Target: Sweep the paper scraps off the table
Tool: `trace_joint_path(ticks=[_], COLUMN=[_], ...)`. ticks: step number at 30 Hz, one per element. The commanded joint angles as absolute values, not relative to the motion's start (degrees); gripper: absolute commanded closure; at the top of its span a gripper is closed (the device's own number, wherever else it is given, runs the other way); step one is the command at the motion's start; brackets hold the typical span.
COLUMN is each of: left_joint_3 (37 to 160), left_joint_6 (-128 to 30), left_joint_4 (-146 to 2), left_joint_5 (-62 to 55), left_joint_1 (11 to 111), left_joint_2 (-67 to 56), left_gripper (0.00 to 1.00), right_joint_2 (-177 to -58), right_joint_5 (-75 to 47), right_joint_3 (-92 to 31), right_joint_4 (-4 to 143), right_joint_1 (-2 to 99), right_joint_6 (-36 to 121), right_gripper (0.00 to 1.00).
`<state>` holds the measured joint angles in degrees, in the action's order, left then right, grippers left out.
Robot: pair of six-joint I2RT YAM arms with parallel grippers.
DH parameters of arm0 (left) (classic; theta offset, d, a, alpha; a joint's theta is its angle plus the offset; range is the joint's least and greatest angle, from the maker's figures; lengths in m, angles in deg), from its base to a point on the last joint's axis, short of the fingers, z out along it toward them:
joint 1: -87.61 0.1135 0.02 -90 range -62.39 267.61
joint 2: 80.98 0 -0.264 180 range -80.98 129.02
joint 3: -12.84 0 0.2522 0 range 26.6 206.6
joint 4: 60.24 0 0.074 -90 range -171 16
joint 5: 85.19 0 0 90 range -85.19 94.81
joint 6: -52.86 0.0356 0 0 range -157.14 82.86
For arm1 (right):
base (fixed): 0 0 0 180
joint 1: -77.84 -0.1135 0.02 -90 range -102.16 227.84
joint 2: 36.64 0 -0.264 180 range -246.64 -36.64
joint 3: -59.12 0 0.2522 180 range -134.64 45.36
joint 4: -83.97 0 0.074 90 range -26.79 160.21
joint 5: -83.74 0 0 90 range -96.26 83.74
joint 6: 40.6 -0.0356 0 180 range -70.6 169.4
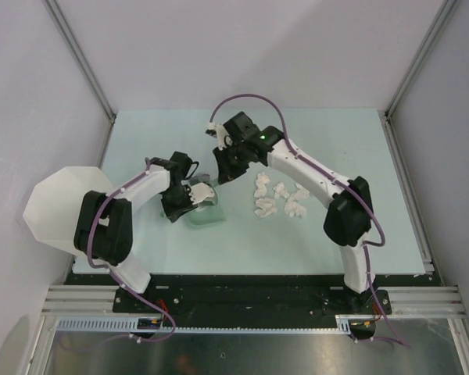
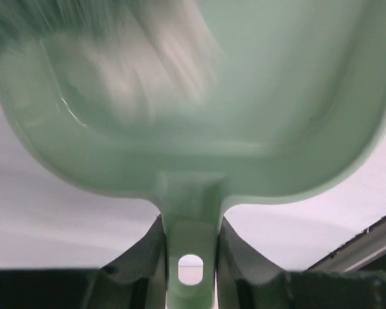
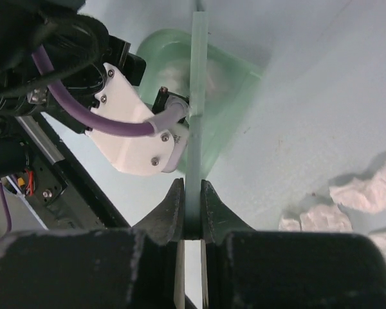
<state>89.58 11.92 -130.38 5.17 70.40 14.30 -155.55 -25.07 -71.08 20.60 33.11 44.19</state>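
Observation:
Several white paper scraps [image 1: 278, 199] lie in a cluster on the pale green table [image 1: 336, 148], right of the green dustpan [image 1: 205, 209]; some show in the right wrist view [image 3: 367, 190]. My left gripper [image 1: 187, 197] is shut on the dustpan's handle [image 2: 190, 257]. The pan [image 2: 264, 96] rests on the table with a blurred white mass [image 2: 157, 64] inside; I cannot tell whether it is paper or bristles. My right gripper [image 1: 219, 173] is shut on a thin pale green brush handle [image 3: 194, 141], which reaches over the dustpan [image 3: 228, 84].
A large white translucent bin [image 1: 59, 207] stands off the table's left edge beside the left arm. Grey walls close the left, back and right sides. The black front rail [image 1: 250, 301] carries both arm bases.

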Motion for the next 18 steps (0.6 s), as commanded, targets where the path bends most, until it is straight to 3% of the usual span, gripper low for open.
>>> trace_joint_path(ticks=[1, 10, 18], left_joint_3=[91.2, 92.3, 95.8], left_joint_6=[10.1, 9.2, 4.4], left_joint_4=[-128.8, -128.6, -126.8], left_joint_5=[0.3, -2.8, -9.2], left_joint_1=[71.0, 71.1, 71.1], left_joint_2=[13.7, 12.5, 9.8], left_gripper=[1.0, 1.0, 1.0], right_joint_2=[-141.2, -138.5, -128.3], right_joint_5=[-31.6, -18.9, -17.8], right_joint_3=[-67.4, -67.3, -65.8], right_joint_4=[25.9, 16.5, 19.5], right_joint_1=[33.2, 34.2, 38.5], right_joint_6=[41.1, 44.2, 44.3], right_gripper=[1.0, 1.0, 1.0])
